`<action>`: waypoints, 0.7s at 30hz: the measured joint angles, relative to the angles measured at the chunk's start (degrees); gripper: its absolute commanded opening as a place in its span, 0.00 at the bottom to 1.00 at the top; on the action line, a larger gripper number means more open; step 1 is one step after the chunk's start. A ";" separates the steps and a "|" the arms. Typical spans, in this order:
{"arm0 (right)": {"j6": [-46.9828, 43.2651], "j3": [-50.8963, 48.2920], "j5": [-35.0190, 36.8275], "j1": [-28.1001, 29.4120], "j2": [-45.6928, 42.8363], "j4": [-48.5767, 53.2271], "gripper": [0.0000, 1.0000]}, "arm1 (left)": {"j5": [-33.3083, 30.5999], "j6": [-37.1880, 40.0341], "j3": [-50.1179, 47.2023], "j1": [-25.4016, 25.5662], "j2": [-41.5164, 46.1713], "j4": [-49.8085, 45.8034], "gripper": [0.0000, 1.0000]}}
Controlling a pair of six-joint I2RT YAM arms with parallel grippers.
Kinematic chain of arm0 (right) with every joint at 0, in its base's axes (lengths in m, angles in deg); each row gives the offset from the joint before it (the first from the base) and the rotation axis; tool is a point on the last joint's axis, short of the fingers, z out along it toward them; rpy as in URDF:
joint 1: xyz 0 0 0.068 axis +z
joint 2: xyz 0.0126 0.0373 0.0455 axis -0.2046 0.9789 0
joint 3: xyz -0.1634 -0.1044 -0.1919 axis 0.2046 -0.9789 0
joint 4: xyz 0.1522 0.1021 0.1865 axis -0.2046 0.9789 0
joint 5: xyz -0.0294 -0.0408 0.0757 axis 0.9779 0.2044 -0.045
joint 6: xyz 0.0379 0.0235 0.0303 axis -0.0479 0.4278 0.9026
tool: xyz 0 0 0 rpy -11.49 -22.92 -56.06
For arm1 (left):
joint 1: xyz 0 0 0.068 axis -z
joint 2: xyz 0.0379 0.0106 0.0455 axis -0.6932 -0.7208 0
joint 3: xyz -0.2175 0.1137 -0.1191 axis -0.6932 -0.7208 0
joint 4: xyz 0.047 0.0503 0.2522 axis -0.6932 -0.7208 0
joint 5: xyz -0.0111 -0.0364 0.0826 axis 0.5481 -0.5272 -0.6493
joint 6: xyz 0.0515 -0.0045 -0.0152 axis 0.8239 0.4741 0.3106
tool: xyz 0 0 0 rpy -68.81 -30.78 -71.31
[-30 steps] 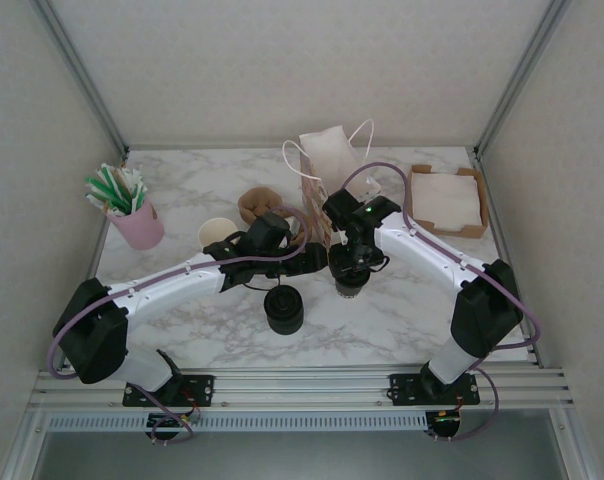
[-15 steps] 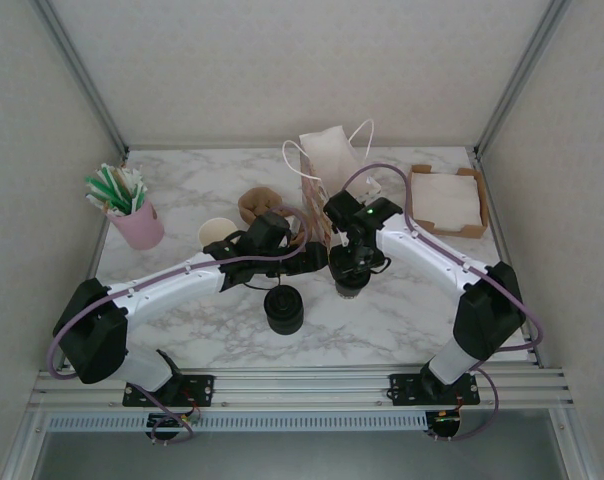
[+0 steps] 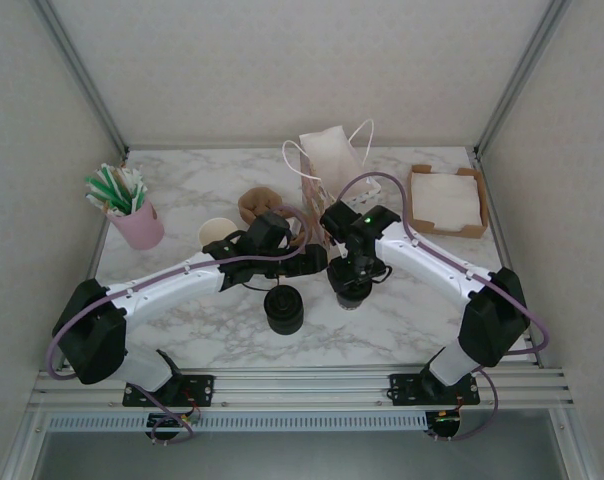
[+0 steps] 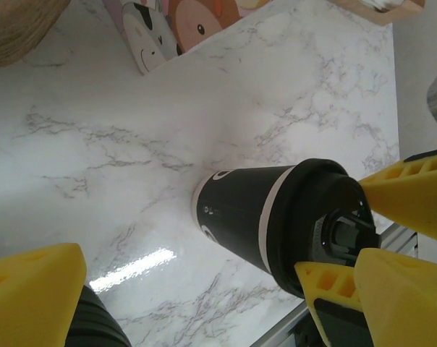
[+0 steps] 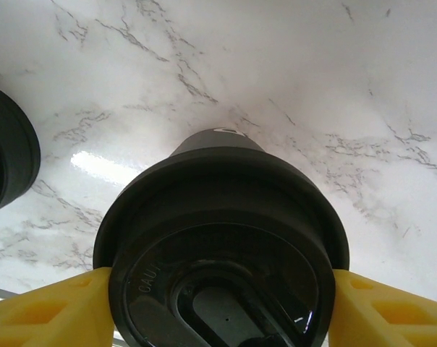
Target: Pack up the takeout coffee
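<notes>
The takeout coffee (image 5: pixel 222 238), a dark cup with a round black lid, sits between my right gripper's yellow fingers (image 5: pixel 59 303), which press the lid's rim on both sides. My right gripper (image 3: pixel 350 285) holds the cup near the table's middle. From the left wrist, the takeout coffee (image 4: pixel 255 213) appears tilted, its base low over the marble. My left gripper (image 3: pixel 317 262) stands wide open just left of the cup. My left gripper (image 4: pixel 215 289) has nothing between its fingers.
A stack of black lids (image 3: pixel 283 308) stands close to the cup's near left. Behind are a white paper bag (image 3: pixel 327 160), a brown cup carrier, cream cups (image 3: pixel 217 232), a pink cup of straws (image 3: pixel 130 215) and a napkin box (image 3: pixel 445 200).
My right gripper has shifted a little toward the near edge with the cup. The left arm has not moved.
</notes>
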 measured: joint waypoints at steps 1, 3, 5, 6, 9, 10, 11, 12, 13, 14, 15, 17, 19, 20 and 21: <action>0.02 -0.07 0.07 0.07 -0.04 0.24 0.75 | 0.07 0.04 0.00 0.00 0.02 -0.22 0.95; 0.02 -0.13 0.09 0.11 -0.09 0.63 0.76 | 0.26 0.09 0.00 0.00 0.02 -0.55 0.95; 0.02 -0.13 0.09 0.15 -0.13 1.05 0.77 | 0.42 0.20 0.00 0.00 0.02 -0.70 0.95; -0.07 -0.13 0.00 0.28 -0.20 1.38 0.78 | 0.37 0.15 0.00 0.00 0.02 -0.72 0.95; -0.22 -0.11 -0.70 1.66 -0.44 1.77 0.80 | 0.20 -0.04 0.04 0.02 0.02 0.20 0.95; -0.20 -0.11 -0.96 2.01 -0.55 1.77 0.81 | 0.15 -0.04 0.07 0.07 0.02 0.42 0.94; -0.17 -0.11 -1.03 2.23 -0.66 1.88 0.81 | 0.17 -0.04 0.07 0.07 0.11 0.35 0.94; -0.17 -0.11 -1.29 2.23 -0.79 1.95 0.82 | 0.15 -0.07 0.07 0.22 0.13 0.44 0.93; -0.17 -0.11 -1.33 2.23 -0.98 1.95 0.83 | 0.13 -0.07 0.09 0.28 0.13 0.66 0.92; -0.15 -0.11 -1.42 2.23 -1.22 2.03 0.84 | 0.15 -0.09 0.09 0.39 0.13 0.81 0.91; -0.15 -0.09 -1.51 2.23 -1.44 2.16 0.85 | 0.15 -0.11 0.09 0.48 0.13 0.87 0.91; -0.15 -0.09 -1.57 2.23 -2.01 2.16 0.86 | 0.13 -0.22 0.09 0.68 0.13 1.11 0.89; -0.13 -0.07 -1.70 2.23 -2.62 2.16 0.87 | 0.13 -0.22 0.17 0.81 0.13 1.22 0.85; -0.13 -0.02 -1.70 2.23 -2.99 2.16 0.87 | 0.13 -0.20 0.24 0.85 0.13 1.27 0.84; -0.11 0.02 -1.68 2.23 -3.39 2.16 0.87 | 0.15 -0.22 0.39 0.92 0.13 1.22 0.81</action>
